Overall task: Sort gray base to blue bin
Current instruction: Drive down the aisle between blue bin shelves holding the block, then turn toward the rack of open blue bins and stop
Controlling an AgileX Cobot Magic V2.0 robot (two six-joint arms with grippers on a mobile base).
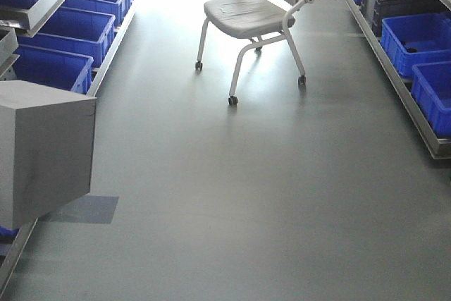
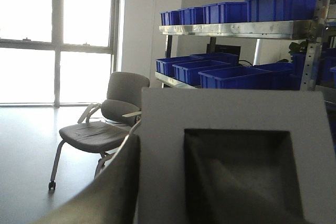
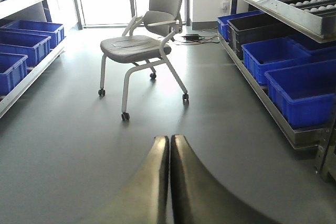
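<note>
I judge this the carrying step: the left claw (image 2: pixel 113 182) grips the light gray matte box-shaped base (image 1: pixel 44 151), at the left of the frame, above the floor (image 1: pixel 246 209). The right claw (image 3: pixel 169 145) is pressed together, empty. Next, it must reach a bright blue plastic bin (image 1: pixel 49 72).

The gray base (image 1: pixel 42 149) runs off the front view's left edge, its support apparently unseen.

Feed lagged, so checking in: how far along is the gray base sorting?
Done: the gray base is picked up, clamped in the left gripper and raised off the floor. In hand: it hangs beside the blue bins on the left, not in one. Left: lowering it into a blue bin and releasing. The right gripper is shut and empty.
</note>
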